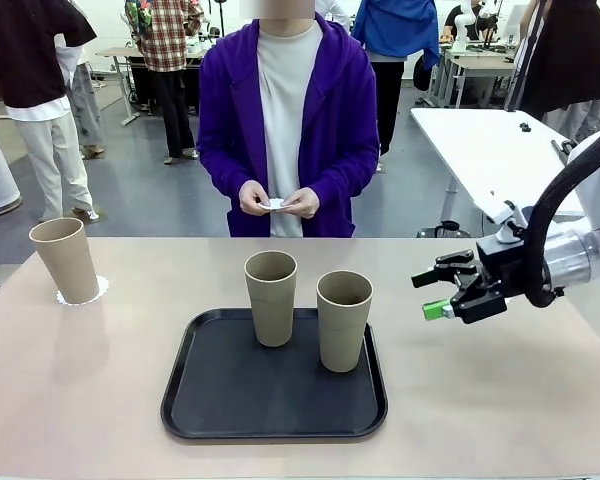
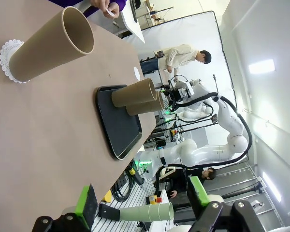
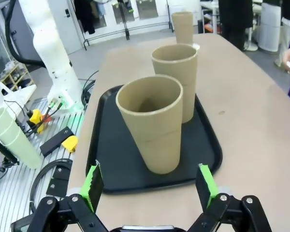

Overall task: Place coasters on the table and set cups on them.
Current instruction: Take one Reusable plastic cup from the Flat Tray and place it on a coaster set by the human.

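Observation:
One khaki cup (image 1: 65, 260) stands on a lacy white coaster (image 1: 82, 293) at the far left of the beige table (image 1: 500, 390). Two more cups (image 1: 271, 297) (image 1: 343, 320) stand upright on the black tray (image 1: 273, 390) in the middle. The person across the table holds a small white coaster (image 1: 276, 204) in both hands. My right gripper (image 1: 442, 293) hovers open to the right of the tray, with the nearer tray cup (image 3: 152, 123) ahead of its fingers (image 3: 93, 184). My left gripper (image 2: 142, 198) is open and holds nothing. Ahead of it are the cup on the coaster (image 2: 50, 46) and the tray (image 2: 118, 125).
A white table (image 1: 490, 140) stands behind at the right. Several people stand in the background. Beside the table, below its level, stands a stack of pale green cups (image 3: 12, 137), with cables and boxes on the slatted metal platform near it.

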### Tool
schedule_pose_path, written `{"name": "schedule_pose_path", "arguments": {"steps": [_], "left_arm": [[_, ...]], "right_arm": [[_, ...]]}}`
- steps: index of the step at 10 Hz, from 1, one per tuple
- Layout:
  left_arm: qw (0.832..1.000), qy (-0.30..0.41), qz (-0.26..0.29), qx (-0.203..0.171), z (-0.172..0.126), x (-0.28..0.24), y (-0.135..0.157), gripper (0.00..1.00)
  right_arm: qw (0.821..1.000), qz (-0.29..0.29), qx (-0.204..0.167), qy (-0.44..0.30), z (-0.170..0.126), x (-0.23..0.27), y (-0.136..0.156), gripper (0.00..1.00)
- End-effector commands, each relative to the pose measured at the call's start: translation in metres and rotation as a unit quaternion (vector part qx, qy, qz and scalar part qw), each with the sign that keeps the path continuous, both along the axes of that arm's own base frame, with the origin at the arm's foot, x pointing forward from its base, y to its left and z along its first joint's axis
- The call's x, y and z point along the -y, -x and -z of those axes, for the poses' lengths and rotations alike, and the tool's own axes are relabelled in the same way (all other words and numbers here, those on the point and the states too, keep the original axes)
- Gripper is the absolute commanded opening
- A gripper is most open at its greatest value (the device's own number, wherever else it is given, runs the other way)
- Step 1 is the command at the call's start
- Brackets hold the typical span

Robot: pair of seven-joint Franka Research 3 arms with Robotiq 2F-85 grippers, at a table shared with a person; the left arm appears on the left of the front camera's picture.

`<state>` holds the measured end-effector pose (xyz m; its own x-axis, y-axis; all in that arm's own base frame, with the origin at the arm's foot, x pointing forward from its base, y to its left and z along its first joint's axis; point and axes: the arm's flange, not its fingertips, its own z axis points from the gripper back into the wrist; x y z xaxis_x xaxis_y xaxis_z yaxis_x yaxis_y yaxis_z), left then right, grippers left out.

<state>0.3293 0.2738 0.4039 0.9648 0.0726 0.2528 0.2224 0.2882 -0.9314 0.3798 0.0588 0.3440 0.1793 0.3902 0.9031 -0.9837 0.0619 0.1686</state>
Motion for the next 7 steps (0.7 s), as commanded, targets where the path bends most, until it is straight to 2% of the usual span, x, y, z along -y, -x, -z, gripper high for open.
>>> {"name": "schedule_pose_path", "arguments": {"steps": [1,2,3,7], "left_arm": [[1.000,0.004,-0.002,0.002,-0.003,-0.001,0.000,1.00],[1.000,0.004,-0.002,0.002,-0.003,-0.001,0.000,1.00],[1.000,0.004,-0.002,0.002,-0.003,-0.001,0.000,1.00],[1.000,0.004,-0.002,0.002,-0.003,-0.001,0.000,1.00]], "right_arm": [[1.000,-0.017,0.012,0.009,0.009,0.000,0.021,1.00],[1.000,-0.012,0.007,0.011,0.011,0.001,0.023,1.00],[1.000,-0.004,-0.001,0.005,0.006,-0.001,0.000,1.00],[1.000,-0.004,-0.001,0.005,0.006,-0.001,0.000,1.00]]}}
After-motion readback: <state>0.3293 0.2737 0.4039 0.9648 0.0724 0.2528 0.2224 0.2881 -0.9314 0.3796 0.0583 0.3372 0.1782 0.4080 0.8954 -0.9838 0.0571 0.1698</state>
